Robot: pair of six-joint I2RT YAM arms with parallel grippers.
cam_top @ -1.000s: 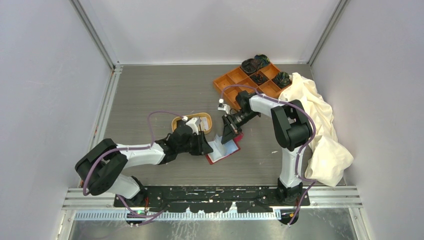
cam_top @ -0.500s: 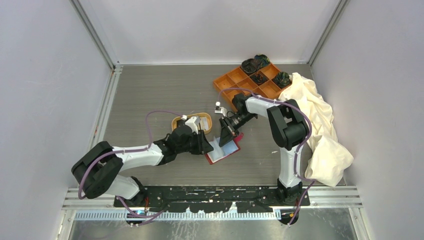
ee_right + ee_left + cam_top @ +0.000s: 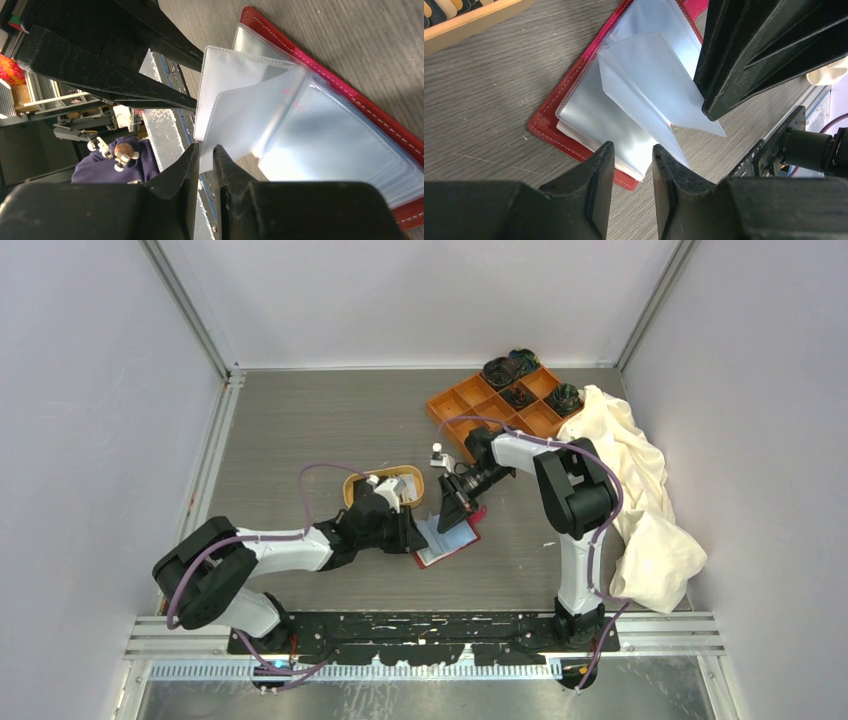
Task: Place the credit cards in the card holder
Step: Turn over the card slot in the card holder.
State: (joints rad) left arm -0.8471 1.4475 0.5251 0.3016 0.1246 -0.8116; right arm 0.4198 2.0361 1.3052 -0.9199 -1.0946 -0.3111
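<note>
2 grippers are seen at the card holder (image 3: 452, 543), which is laid open on the grey table (image 3: 300, 420) between the arms, just in front of the oval tan dish (image 3: 352, 485). The red cover is spread flat and the clear pockets are turned upward.

2 clear sleeves are raised off the stack at a tilt. The right gripper (image 3: 447, 513) is slightly open at the free edge of one: in the right wrist view the sheet is seen running into the thin slit between the 2 fingers (image 3: 175, 195).

The left gripper (image 3: 410, 533) is set low at the holder's left side. In the left wrist view its jaws are drawn nearly together, with only a narrow gap, and the near corner of the holder and its pocket stack are seen in that gap. Whether that corner is pinched cannot be told.

Black and tan edges, apparently the credit cards (image 3: 444, 7), are seen inside the dish at the corner of the left wrist view.

An orange 9-compartment tray (image 3: 432, 408) is set at the far right, with dark items in 4 compartments, and a cream cloth (image 3: 640, 490) is heaped beside it along the right wall.
</note>
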